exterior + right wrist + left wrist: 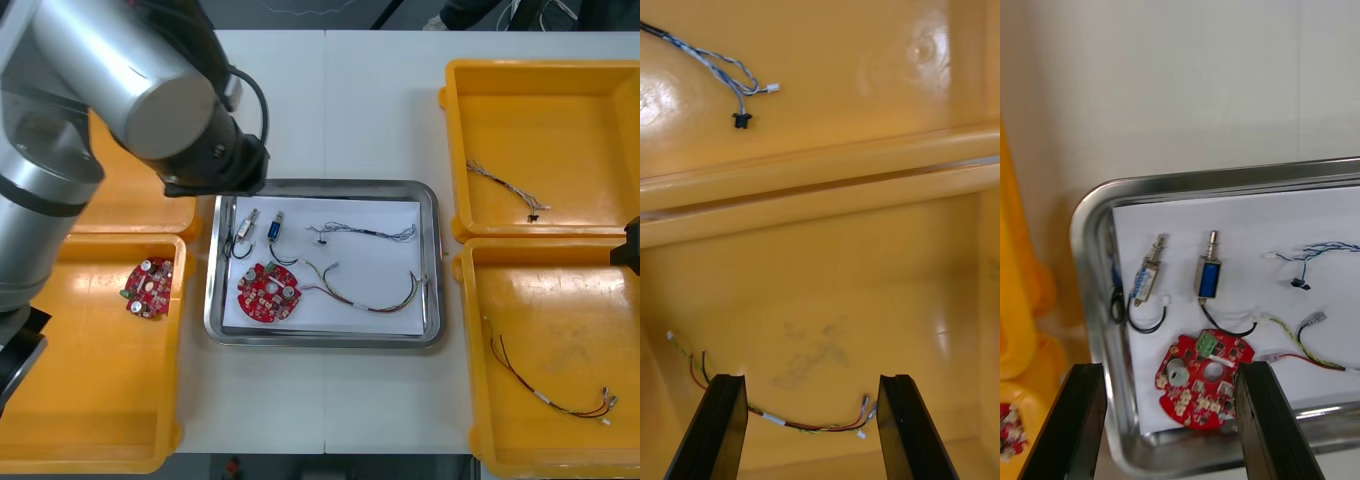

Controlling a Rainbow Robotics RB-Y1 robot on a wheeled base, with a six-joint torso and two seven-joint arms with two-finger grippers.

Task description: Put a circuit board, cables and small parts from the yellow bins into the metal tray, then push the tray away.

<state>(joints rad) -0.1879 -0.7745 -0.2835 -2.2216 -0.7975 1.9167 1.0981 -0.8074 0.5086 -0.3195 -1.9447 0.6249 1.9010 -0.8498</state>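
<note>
Now, shiny metal tray (322,187): one round red circuit board (267,293), two small metal parts (275,226), two cables (365,233).
Spread: left hand (1169,367) above it, right hand (812,377) over yellow bin (827,285).

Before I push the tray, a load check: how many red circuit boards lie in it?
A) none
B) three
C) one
C: one circuit board lies in the tray, toward its left side. A second board sits in the near left bin. The left gripper hovers over the tray's left edge, jaws open.
</note>
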